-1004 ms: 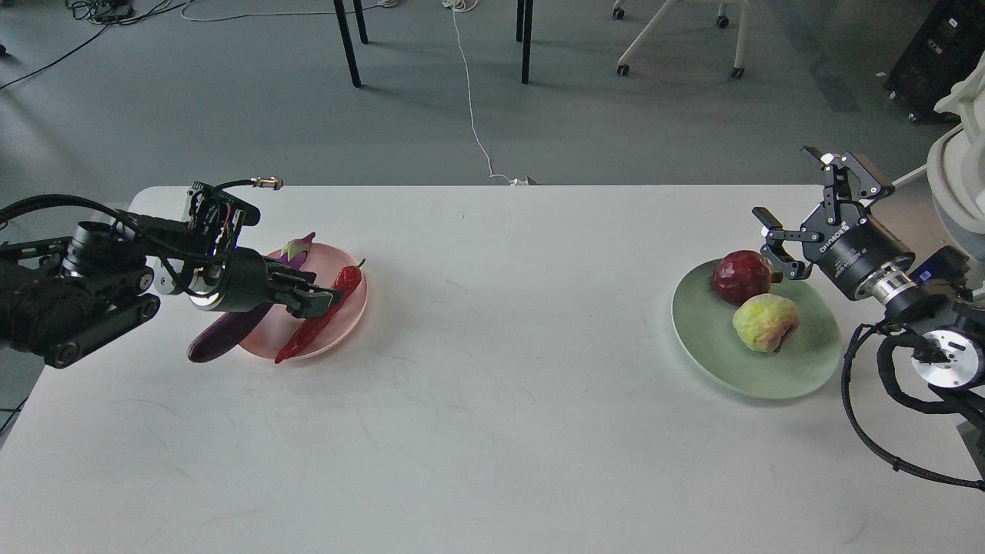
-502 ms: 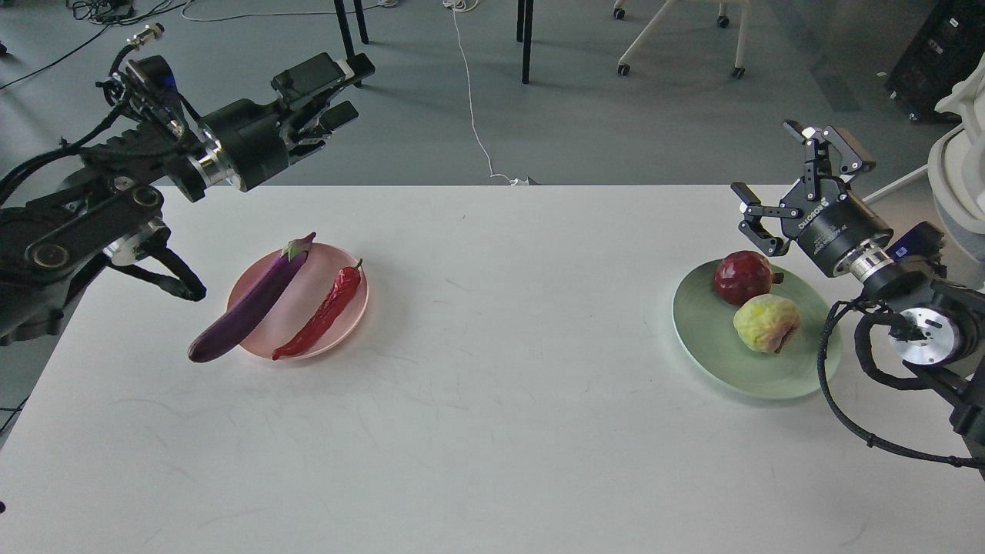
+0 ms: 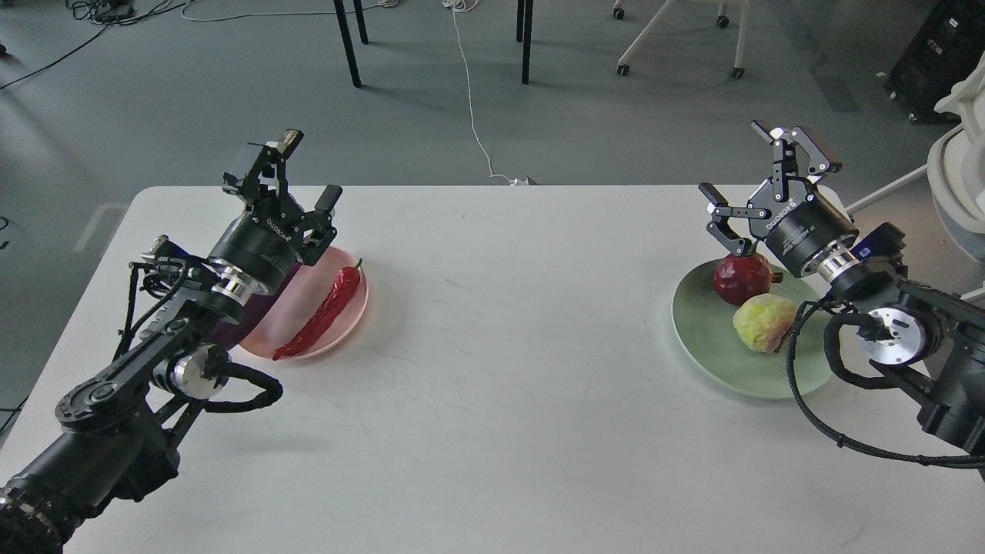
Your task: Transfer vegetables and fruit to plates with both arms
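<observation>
The red chili pepper (image 3: 325, 312) lies on the pink plate (image 3: 350, 319) at the left. The purple eggplant (image 3: 235, 329) is mostly hidden behind my left arm; only a dark sliver shows. My left gripper (image 3: 294, 178) is open and empty, raised above the plate's far edge. The dark red pomegranate (image 3: 740, 278) and the yellow-green fruit (image 3: 762, 322) sit on the pale green plate (image 3: 704, 338) at the right. My right gripper (image 3: 762, 183) is open and empty, raised just above and behind the pomegranate.
The white table (image 3: 492, 400) ends at a far edge behind both plates. Beyond it are grey floor, black table legs (image 3: 348, 42), a white cable (image 3: 471, 100) and a chair base (image 3: 677, 38). A white chair (image 3: 962, 154) stands at the far right.
My left arm swung from high over the floor back down over the pink plate, now covering the eggplant. My right gripper moved left and slightly up, staying open.
</observation>
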Controlling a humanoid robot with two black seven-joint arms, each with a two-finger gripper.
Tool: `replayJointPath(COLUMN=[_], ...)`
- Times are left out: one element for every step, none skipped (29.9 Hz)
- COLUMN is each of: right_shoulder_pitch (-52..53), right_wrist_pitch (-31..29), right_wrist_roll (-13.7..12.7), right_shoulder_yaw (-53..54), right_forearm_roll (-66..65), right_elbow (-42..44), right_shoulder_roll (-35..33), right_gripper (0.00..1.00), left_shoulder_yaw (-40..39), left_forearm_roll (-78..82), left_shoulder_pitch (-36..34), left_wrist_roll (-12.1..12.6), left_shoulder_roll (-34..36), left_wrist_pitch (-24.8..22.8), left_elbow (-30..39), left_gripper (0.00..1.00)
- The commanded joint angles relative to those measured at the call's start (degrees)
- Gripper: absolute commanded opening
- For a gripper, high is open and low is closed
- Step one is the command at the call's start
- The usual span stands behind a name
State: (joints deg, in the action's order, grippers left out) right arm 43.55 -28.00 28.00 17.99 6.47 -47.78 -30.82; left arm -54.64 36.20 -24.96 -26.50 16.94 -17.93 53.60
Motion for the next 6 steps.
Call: replayJointPath(right_shoulder_pitch=[-0.5, -0.6, -0.7, -0.8, -0.8, -0.7], right_wrist_pitch=[0.0, 0.0, 0.0, 0.0, 0.0, 0.0], right_wrist_roll=[0.0, 0.0, 0.0, 0.0, 0.0, 0.0], right_shoulder_yaw=[0.2, 0.1, 0.1, 0.2, 0.2, 0.5], right_forearm_roll=[-0.1, -0.1, -0.1, -0.1, -0.1, -0.1], right_elbow=[-0.9, -0.9, -1.1, -1.3, -1.5, -1.9], right_shoulder_roll=[-0.5, -0.5, -0.6, -0.6, -0.6, -0.6], right_gripper=[0.99, 0.99, 0.99, 0.99, 0.99, 0.99], left_shoulder_yaw=[-3.4, -4.0, -4.1, -4.1, -4.1, -4.1], left_forearm_roll=[0.3, 0.3, 0.3, 0.3, 0.3, 0.3], left_shoulder_pitch=[1.4, 1.8, 2.0, 2.0, 2.0, 2.2], left_wrist_roll=[2.6, 2.9, 3.0, 3.0, 3.1, 3.2], left_shoulder_roll=[-0.9, -0.9, -0.9, -0.9, -1.0, -1.3], left_wrist_pitch=[-0.5, -0.7, -0.9, -1.2, -1.6, -1.9], left_elbow=[-0.5, -0.5, -0.5, -0.5, -0.5, -0.5], left_gripper=[0.98, 0.98, 0.98, 0.98, 0.98, 0.98])
